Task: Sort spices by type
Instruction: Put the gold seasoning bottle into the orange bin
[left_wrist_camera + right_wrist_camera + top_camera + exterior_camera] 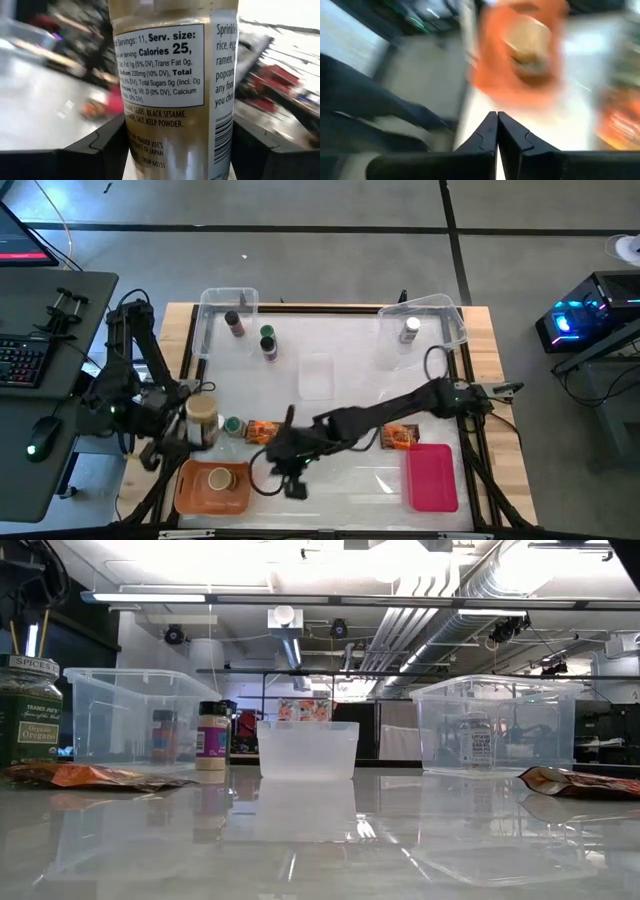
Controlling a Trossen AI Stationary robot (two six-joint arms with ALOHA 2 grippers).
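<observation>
- Closest thing to any camera is the sesame seasoning jar (172,95), filling the left wrist view, label side on, with a dark finger (107,147) pressed on each side of it. So the left hand (190,423) is clamped on that jar, up off the worktop (340,405) at its left edge, just above the orange tray (190,495).
- The orange tray has a tan-lidded jar (219,478) standing in it.
- Just beside the held jar, toward the middle, there's a green-lidded jar (233,426) and then an orange foil packet (262,431) lying flat.
- The right hand (293,485) is out front-centre, near the orange tray, fingers (487,135) pressed together with nothing between them. Its wrist view is blurry, just orange smears.
- A second foil packet (400,437) lies on the right, touching the top of the pink tray (432,476).
- Back left: a clear tub (214,307) with a dark-lidded jar (233,323) inside, and another green-lidded jar (267,344) standing just outside it.
- Back right: a second clear tub (440,310) holding a white-lidded jar (410,329).
- Middle: a small clear container (307,748).
</observation>
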